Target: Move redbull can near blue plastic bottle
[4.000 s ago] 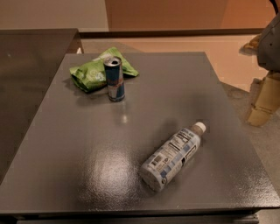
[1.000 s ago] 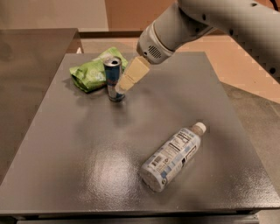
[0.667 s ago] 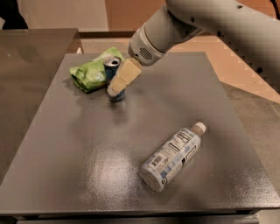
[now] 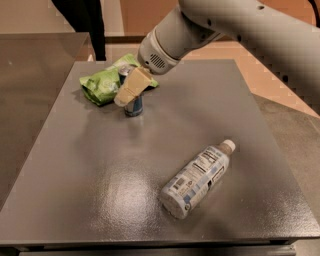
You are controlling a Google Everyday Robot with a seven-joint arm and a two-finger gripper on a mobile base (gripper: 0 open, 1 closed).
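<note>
A dark grey table (image 4: 75,200) with a faintly speckled top fills most of what I see, and overhead light lays a soft pale sheen (image 4: 127,182) on it toward six o'clock. At ten o'clock a second, darker counter (image 4: 35,60) butts against its left edge, with a beige wall (image 4: 27,17) behind it and a black upright shape (image 4: 85,22) at eleven o'clock that I cannot make out. A brown panel (image 4: 145,15) stands at twelve o'clock, warm tan floor (image 4: 257,75) shows at two o'clock, and grey mottled flooring (image 4: 295,135) lies at three o'clock.
</note>
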